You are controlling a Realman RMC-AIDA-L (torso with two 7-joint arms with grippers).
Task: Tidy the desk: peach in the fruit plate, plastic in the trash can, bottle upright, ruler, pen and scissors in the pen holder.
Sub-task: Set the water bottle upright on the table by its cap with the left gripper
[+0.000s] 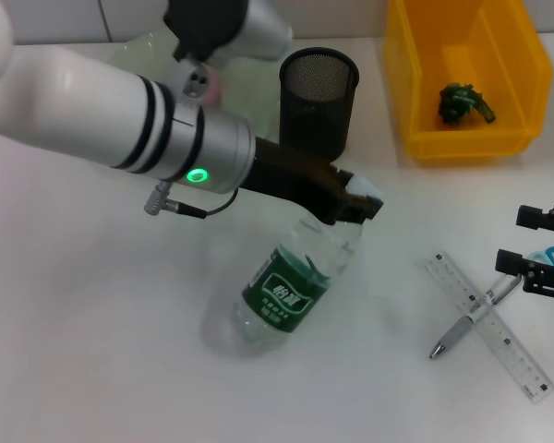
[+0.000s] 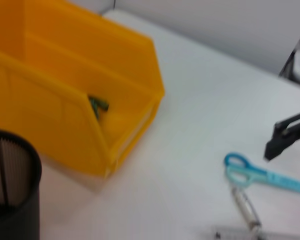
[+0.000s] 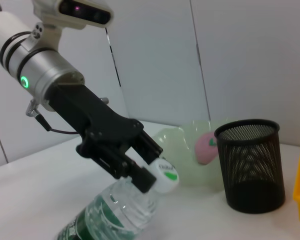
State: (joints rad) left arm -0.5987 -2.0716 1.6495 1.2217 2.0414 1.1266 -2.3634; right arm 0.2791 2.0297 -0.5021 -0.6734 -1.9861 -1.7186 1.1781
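The pink peach [image 3: 206, 148] already sits in the pale green fruit plate [image 3: 182, 150], and the left pincer [image 1: 355, 205] grips the tilted clear plastic bottle [image 1: 291, 291] by its capped neck. Green plastic [image 1: 463, 101] lies in the yellow bin [image 1: 512, 138]. The clear ruler [image 1: 487, 325], silver pen [image 1: 466, 323] and blue scissors [image 2: 262, 174] remain on the worktop beside the open right pincer [image 1: 526, 245].

White left arm [image 1: 65, 92], silver wrist, green ring light [image 1: 198, 175], black tool [image 1: 346, 205].
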